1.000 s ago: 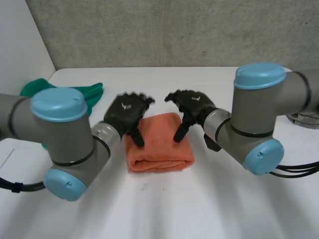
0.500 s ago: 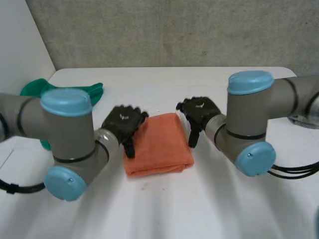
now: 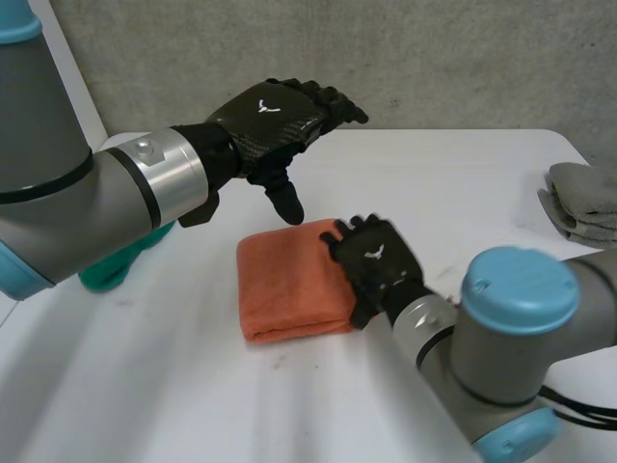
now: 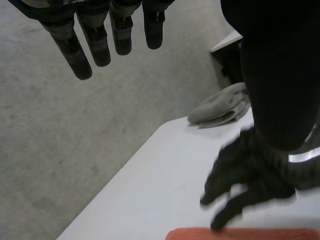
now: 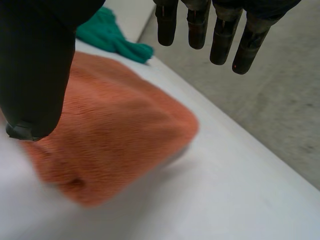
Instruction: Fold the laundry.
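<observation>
An orange cloth [image 3: 284,280] lies folded into a thick rectangle in the middle of the white table [image 3: 463,183]. My left hand [image 3: 280,116] is raised well above the table behind the cloth, fingers straight and open, holding nothing. In its wrist view the fingers [image 4: 95,35] are spread over the table's far edge. My right hand [image 3: 371,265] hovers at the cloth's right edge, open and empty. In the right wrist view the orange cloth [image 5: 110,135] lies under the palm, between the thumb and the straight fingers [image 5: 215,30].
A green cloth [image 3: 106,270] lies at the left, partly behind my left arm; the right wrist view has the green cloth [image 5: 115,35] beyond the orange one. A folded grey cloth [image 3: 583,203] sits at the table's right edge. The left wrist view has my right hand [image 4: 245,175] beside the orange cloth's edge [image 4: 240,234].
My left hand has lifted off the cloth's left side and risen high behind it. My right hand has moved nearer along the cloth's right edge. The cloth stays folded in place.
</observation>
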{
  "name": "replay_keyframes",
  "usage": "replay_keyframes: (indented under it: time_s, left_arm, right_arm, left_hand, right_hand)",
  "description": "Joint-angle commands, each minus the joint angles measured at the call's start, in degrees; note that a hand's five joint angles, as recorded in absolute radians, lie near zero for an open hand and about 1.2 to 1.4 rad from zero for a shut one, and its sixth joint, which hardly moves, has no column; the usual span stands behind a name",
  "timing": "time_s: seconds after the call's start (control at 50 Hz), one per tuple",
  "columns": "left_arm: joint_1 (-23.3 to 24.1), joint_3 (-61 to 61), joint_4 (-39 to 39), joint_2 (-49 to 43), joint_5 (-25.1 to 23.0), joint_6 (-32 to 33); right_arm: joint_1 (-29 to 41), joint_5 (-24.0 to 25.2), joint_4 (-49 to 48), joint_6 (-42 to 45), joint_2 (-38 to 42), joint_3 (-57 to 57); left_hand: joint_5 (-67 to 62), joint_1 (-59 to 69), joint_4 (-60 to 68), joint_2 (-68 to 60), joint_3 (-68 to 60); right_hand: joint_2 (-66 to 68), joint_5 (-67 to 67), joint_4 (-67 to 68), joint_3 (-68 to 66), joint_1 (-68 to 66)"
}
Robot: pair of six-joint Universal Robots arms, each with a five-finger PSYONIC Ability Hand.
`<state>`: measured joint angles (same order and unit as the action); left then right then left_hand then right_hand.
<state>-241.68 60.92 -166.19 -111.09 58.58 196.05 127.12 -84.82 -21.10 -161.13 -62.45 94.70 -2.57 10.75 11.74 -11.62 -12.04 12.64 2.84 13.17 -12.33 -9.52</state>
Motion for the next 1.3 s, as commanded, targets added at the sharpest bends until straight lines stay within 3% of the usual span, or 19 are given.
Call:
replay_keyframes:
  time_s: [0.02,0.24,0.42,0.94,1.02,1.12,1.2,1.3]
  left_arm:
    - [0.07,-0.54,0.69,-1.05,-2.25,-0.23]
    - [0.24,-0.27,0.78,-2.46,-1.81,-0.31]
    - [0.42,-0.27,0.69,-2.46,-1.72,-0.23]
    - [0.33,0.25,0.6,-2.46,-1.9,-0.23]
    - [0.24,0.25,0.6,-2.38,-1.9,-0.31]
    - [0.24,0.25,0.6,-2.38,-1.9,-0.31]
    - [0.15,0.34,0.69,-2.38,-1.9,-0.31]
    - [-0.02,0.16,0.6,-1.94,-1.9,-0.4]
  right_arm:
    - [3.31,-0.61,-0.08,0.82,6.46,-3.46]
    - [4.81,-0.78,-2.98,1.52,12.7,-8.12]
    - [4.9,-0.61,-4.39,6.26,15.86,-11.28]
    - [4.81,-0.7,-3.95,6.18,20.61,-19.99]
    - [4.81,-0.17,-4.22,6.18,21.67,-21.31]
    - [4.72,-0.78,-3.69,6.09,23.25,-24.21]
    - [4.11,-0.87,-3.6,5.48,22.29,-24.47]
    - [1.13,-0.17,-2.81,6.27,19.13,-22.54]
  left_hand:
    - [0.5,1.31,0.33,-0.44,-0.02]
    - [0.17,1.65,0.66,-0.78,-0.36]
    - [0.34,1.48,0.5,-0.61,-0.19]
    - [0.34,1.48,0.5,-0.61,-0.19]
    - [0.34,1.48,0.5,-0.61,-0.19]
    - [0.34,1.48,0.5,-0.61,-0.19]
    - [0.5,1.31,0.33,-0.45,-0.02]
    - [0.67,1.14,0.16,-0.28,0.15]
  right_hand:
    - [-2.64,-2.84,-3.17,2.33,-0.48]
    - [-2.64,-2.84,-3.17,2.33,-0.48]
    - [4.83,4.64,4.3,-5.15,-7.96]
    - [16.27,16.08,15.74,-16.58,-19.4]
    - [26.18,25.98,25.65,-26.49,-29.3]
    - [54.89,54.7,54.36,-55.21,-58.02]
    - [67.33,67.13,66.8,-67.64,-70.45]
    - [67.36,67.16,66.83,-67.67,-70.48]
